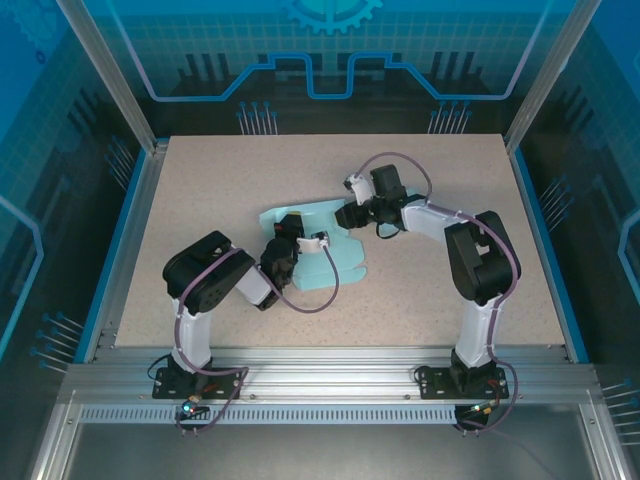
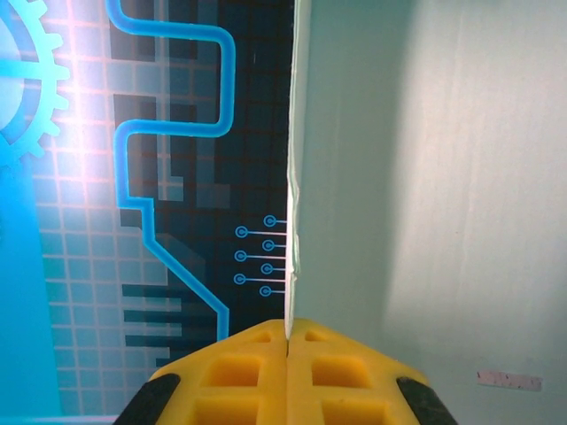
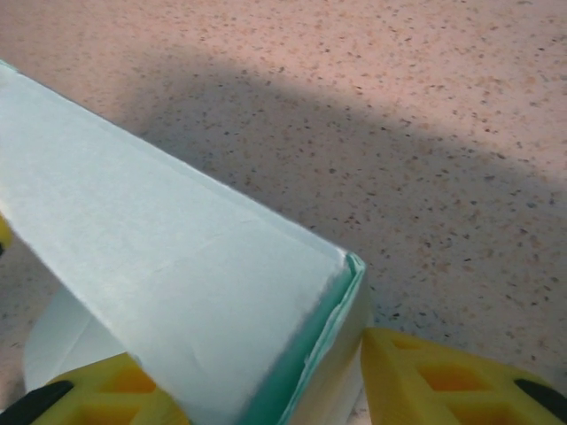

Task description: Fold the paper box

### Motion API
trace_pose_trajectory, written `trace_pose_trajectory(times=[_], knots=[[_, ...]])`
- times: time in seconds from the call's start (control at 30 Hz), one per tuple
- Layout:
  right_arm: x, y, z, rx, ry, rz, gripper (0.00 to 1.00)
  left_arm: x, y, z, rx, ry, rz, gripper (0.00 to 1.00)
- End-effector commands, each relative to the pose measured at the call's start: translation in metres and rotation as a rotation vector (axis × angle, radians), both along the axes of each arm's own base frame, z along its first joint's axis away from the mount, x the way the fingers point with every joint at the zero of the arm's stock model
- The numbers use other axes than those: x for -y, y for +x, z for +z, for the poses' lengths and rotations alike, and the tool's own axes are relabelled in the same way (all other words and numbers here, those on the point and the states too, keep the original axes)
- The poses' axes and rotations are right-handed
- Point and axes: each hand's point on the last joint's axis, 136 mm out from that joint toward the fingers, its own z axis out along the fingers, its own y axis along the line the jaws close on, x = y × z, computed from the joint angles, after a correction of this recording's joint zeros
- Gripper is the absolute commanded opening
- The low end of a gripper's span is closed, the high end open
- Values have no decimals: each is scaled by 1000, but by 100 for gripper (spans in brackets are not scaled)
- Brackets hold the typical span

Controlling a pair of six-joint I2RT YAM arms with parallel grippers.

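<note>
Paper box (image 1: 338, 262) sits mid table (image 1: 200, 180); looks like light, floppy card, so pinch near creases. Your left gripper (image 2: 287, 341) is clamped on a panel edge. The right gripper (image 3: 244, 354) straddles a folded corner, squeeze unclear.

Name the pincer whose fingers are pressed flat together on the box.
The left pincer: its yellow fingers meet on a thin edge of the box. On the right pincer the fingers stand apart around a folded corner.
</note>
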Motion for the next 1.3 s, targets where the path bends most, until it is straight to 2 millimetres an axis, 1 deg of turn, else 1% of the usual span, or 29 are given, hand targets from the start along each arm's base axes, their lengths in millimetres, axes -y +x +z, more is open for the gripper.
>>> trace_pose_trajectory(times=[0.0, 0.1, 0.2, 0.37, 0.5, 0.53, 0.57, 0.6, 0.67, 0.73, 0.83, 0.87, 1.0, 1.07, 1.17, 1.23, 1.27], knots=[[6, 6, -17, 27, -93, -52, 46, 15, 0, -3, -7, 6, -49, 0], [11, 11, -22, 38, -121, -92, 45, 15, 0, 0, -1, 4, -48, 0], [11, 11, -27, 27, -136, -95, 45, 16, 1, 2, 3, -6, -48, 0], [16, 14, -31, 47, -219, -138, 31, 19, 0, 9, 14, -34, -51, 1], [24, 13, -29, 89, -306, -175, 23, 31, -2, 22, 38, -96, -52, 2], [26, 13, -27, 101, -329, -174, 21, 34, -1, 27, 48, -120, -43, 22], [28, 13, -26, 111, -349, -176, 19, 36, -1, 33, 60, -149, -32, 32], [30, 13, -25, 117, -366, -176, 16, 39, -1, 41, 72, -187, -24, 36], [33, 13, -25, 126, -389, -181, 12, 44, -3, 56, 93, -275, -17, 49], [36, 10, -28, 135, -392, -189, 10, 48, -8, 72, 114, -357, -18, 71], [39, 6, -28, 152, -389, -192, 10, 53, -15, 90, 139, -435, -21, 95], [40, 6, -26, 159, -396, -195, 9, 55, -17, 95, 144, -454, -25, 99], [42, 5, -16, 163, -396, -184, 8, 55, -30, 116, 170, -551, -17, 99], [46, 8, -12, 172, -365, -224, 8, 49, -37, 127, 181, -642, 2, 99], [50, 9, -17, 161, -295, -255, 8, 35, -49, 147, 197, -796, 43, 99], [53, 8, -25, 151, -286, -266, 7, 24, -53, 151, 160, -884, 105, 99], [53, 9, -25, 148, -282, -268, 7, 21, -54, 148, 116, -897, 133, 99]])
